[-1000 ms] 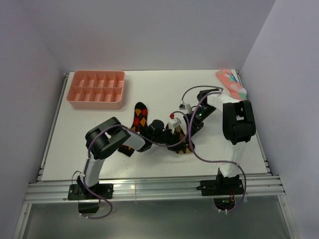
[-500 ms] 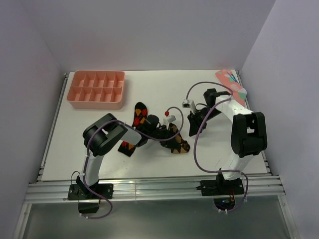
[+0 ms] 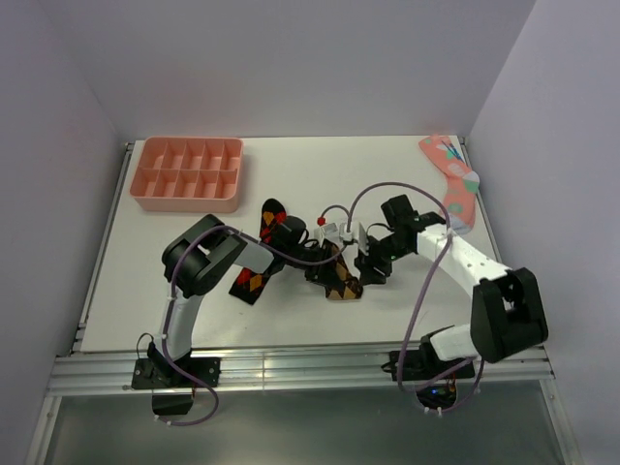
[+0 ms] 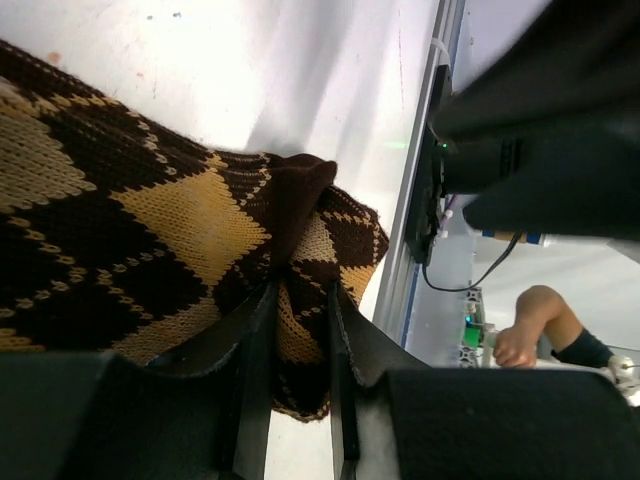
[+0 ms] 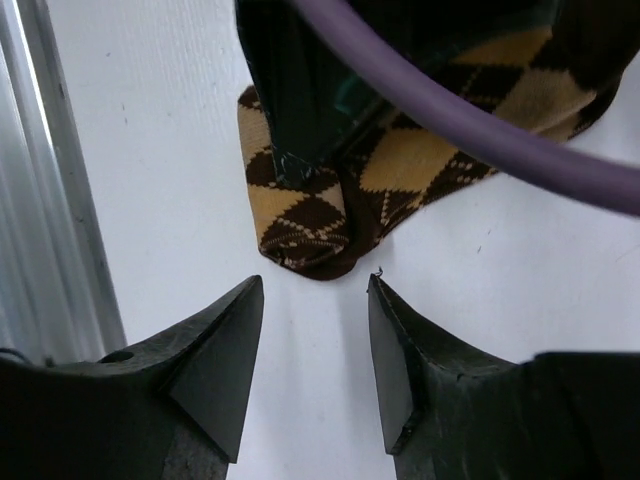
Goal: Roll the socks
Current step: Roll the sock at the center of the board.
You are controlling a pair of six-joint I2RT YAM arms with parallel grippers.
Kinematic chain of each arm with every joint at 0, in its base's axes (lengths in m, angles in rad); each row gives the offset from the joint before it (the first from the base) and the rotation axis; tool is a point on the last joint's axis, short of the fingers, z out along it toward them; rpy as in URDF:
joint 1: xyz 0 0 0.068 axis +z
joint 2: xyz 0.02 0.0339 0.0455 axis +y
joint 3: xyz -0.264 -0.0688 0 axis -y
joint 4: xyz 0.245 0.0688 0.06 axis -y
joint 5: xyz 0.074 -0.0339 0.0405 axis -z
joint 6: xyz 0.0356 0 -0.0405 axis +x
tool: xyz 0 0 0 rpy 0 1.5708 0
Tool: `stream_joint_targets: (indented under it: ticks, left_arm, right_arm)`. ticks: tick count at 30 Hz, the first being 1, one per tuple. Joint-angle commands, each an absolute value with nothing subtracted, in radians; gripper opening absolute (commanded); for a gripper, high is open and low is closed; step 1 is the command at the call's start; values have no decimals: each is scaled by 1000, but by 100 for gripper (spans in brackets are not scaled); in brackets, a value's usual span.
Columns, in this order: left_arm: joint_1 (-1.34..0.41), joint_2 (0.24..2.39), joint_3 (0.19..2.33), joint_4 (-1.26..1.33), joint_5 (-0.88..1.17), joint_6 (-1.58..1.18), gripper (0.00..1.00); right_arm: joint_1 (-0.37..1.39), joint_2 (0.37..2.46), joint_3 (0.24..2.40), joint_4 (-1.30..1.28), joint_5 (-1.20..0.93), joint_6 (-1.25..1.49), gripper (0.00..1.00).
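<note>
Two dark argyle socks lie mid-table. The sock with red and orange diamonds stretches under my left forearm. The sock with tan diamonds is bunched to its right. My left gripper is shut on a fold of the tan sock; the knit fills the narrow gap at the left gripper. My right gripper stands open just right of that sock. In the right wrist view the tan sock's end lies a little beyond the right gripper, with bare table between its fingers.
A pink compartment tray sits at the back left. A pink sock with teal and white marks lies at the back right corner. Purple cables loop over the socks. The metal rail runs along the near edge.
My right gripper has let go and risen a little beside the tan sock, its jaws wider. The left gripper has kept its hold and drawn the tan sock slightly left.
</note>
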State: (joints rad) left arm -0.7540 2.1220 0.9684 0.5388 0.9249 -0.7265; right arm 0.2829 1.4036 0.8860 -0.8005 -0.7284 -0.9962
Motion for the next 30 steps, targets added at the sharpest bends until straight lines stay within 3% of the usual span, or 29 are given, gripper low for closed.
stream_joint_targets:
  ticks: [1, 30]
  left_arm:
    - [-755, 2215, 905, 252, 835, -690, 0]
    - [-746, 2246, 896, 276, 876, -726, 0]
  right_arm:
    - [356, 1319, 822, -638, -654, -970, 54]
    - [660, 1270, 637, -433, -436, -930, 56]
